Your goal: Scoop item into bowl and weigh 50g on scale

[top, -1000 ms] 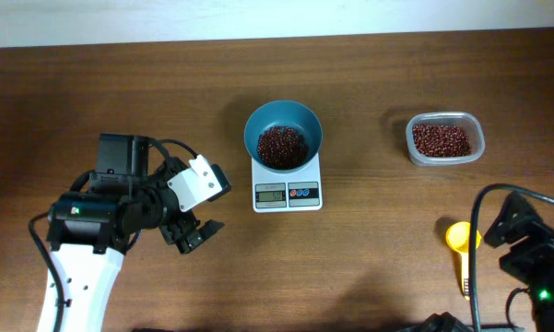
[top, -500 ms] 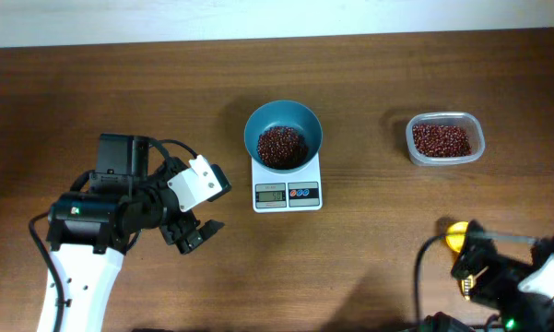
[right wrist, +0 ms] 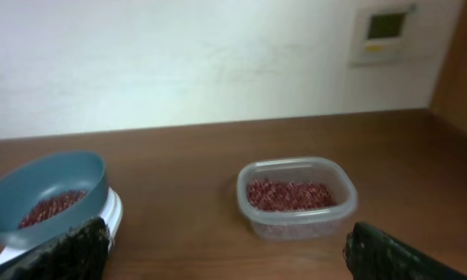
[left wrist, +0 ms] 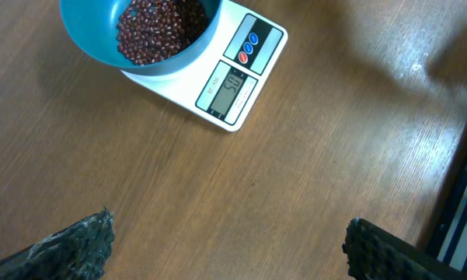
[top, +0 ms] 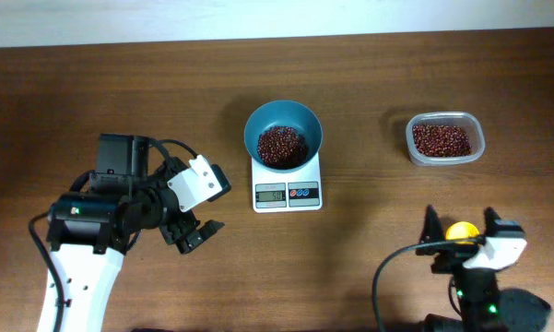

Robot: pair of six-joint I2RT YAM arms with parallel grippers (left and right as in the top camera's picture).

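The teal bowl (top: 300, 121) stands on the white scale (top: 288, 191) at the table's middle, with a heap of red-brown beans (top: 281, 146) inside it. In the left wrist view the bowl (left wrist: 89, 43), its beans (left wrist: 151, 27) and the scale's lit display (left wrist: 231, 87) lie ahead of my left gripper (left wrist: 229, 235), which is open and empty. Overhead, the left gripper (top: 195, 234) hovers left of the scale. My right gripper (top: 460, 227) is open at the front right, facing the back of the table; nothing sits between its fingers (right wrist: 373, 253).
A clear plastic tub (top: 475, 138) with more beans (top: 441, 139) stands at the back right; in the right wrist view the tub (right wrist: 295, 222) is straight ahead. A yellow scoop (top: 459, 231) lies on the table under the right gripper, its handle hidden.
The right arm has swung left from the table's right edge and turned its fingers toward the back, now over the yellow scoop. The left arm, bowl and scale have not moved.
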